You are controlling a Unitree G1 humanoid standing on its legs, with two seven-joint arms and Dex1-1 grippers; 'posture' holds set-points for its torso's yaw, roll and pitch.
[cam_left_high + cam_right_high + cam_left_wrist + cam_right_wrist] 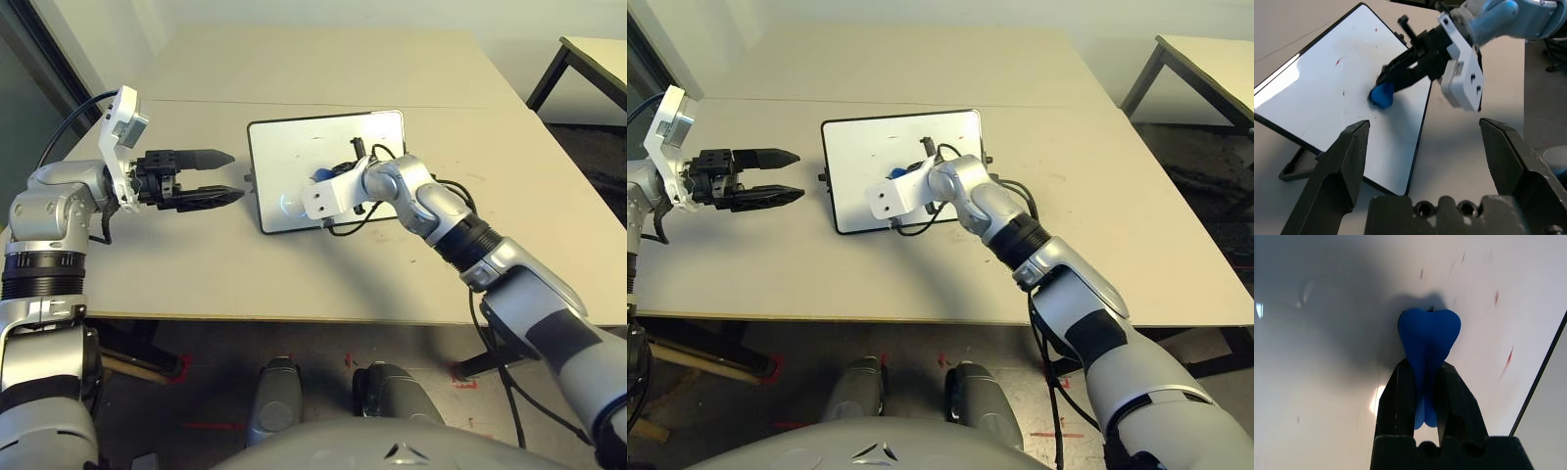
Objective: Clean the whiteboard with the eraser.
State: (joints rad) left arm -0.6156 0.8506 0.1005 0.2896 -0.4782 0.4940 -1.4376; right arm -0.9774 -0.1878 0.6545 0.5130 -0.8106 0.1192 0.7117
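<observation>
Pinching the eraser (1428, 345) hard, the right gripper (1396, 78) presses its tip onto the whiteboard (294, 137); the squeezed block could squirt out forward. Ahead of the jaws, red flecks remain. Beyond, the left gripper (217, 177) hovers open, so the board may skid.

Beige table (323, 69) with a seam line running across its far half, worn along the near edge. Second table (594, 54) at the far right, pale top on black legs, standing well apart. Dark floor below with red tape marks (465, 382) near the table's front edge.
</observation>
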